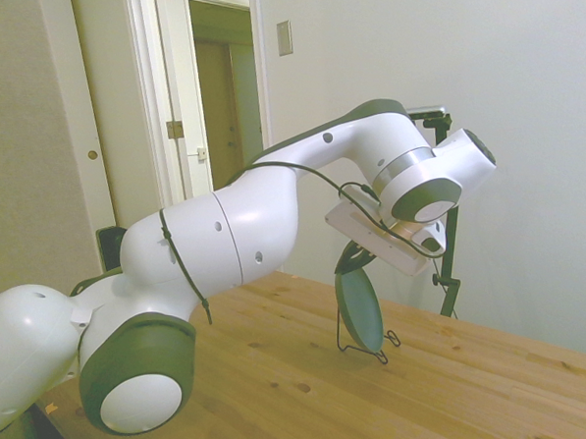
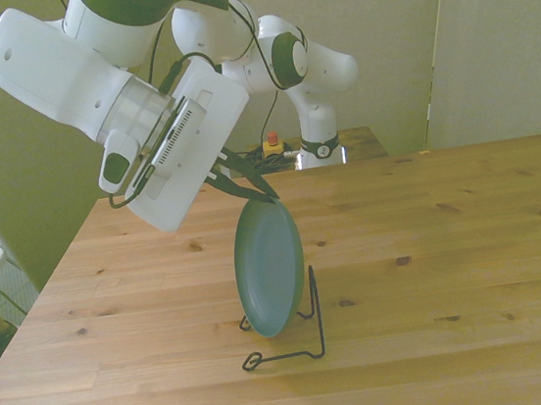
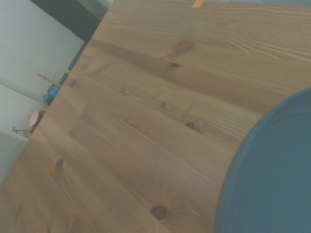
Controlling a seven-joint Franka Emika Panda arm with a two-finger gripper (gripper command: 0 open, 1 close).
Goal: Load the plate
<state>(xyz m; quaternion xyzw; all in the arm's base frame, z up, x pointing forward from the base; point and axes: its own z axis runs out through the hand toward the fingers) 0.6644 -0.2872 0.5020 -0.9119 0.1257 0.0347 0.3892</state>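
We see the plate (image 2: 269, 266) standing on edge in the thin black wire stand (image 2: 298, 342), directly below the hand (image 2: 249, 187), out on the wooden worktop (image 2: 437, 271). It leans a little, its top rim tipped up toward the hand, its lower edge seated at the base of the stand.

The hand's dark fingers (image 2: 257, 185) close on the plate's top rim; they look clamped on it, one to each face, though the side view (image 1: 353, 259) shows only their dark shapes against the rim. The wrist is tilted, so the hand reaches down at a slant.

In the side view the plate (image 1: 360, 310) shows as a slanted oval, its face partly visible, the stand (image 1: 365, 349) under it with a wire loop lying on the boards beyond.

From the wrist camera we note one curved piece of the teal plate (image 3: 272, 179), blurred, and bare pine boards (image 3: 146, 121) beside it.
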